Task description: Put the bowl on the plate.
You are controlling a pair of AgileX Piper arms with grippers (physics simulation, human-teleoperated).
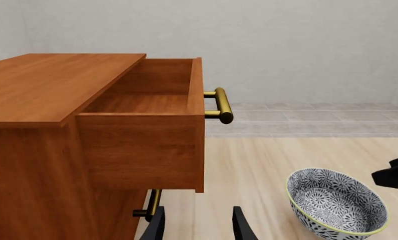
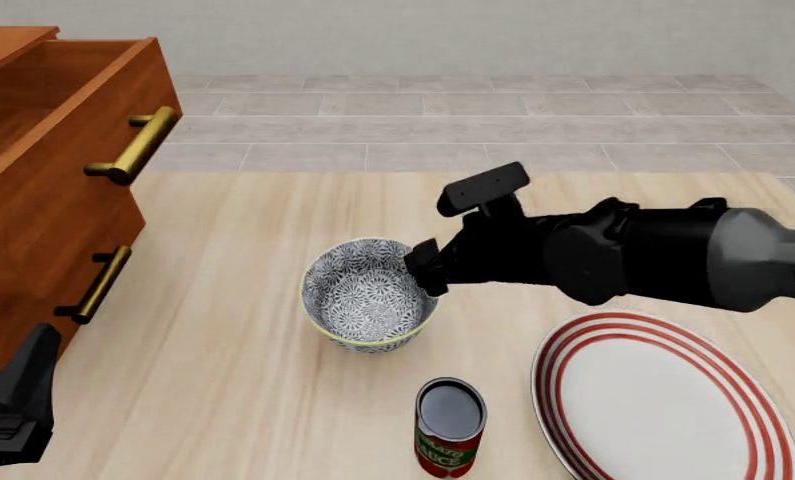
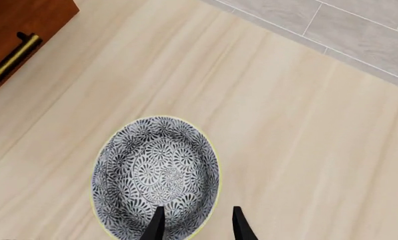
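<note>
Right pincer (image 3: 195,225) straddles, parted, the grey-floral, yellow-rimmed bowl (image 3: 155,175); left pincer (image 1: 197,226) parted

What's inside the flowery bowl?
Nothing: the bowl looks empty, showing only its grey-and-white flower pattern. The right gripper straddles its rim, one finger hiding a small patch inside.
</note>
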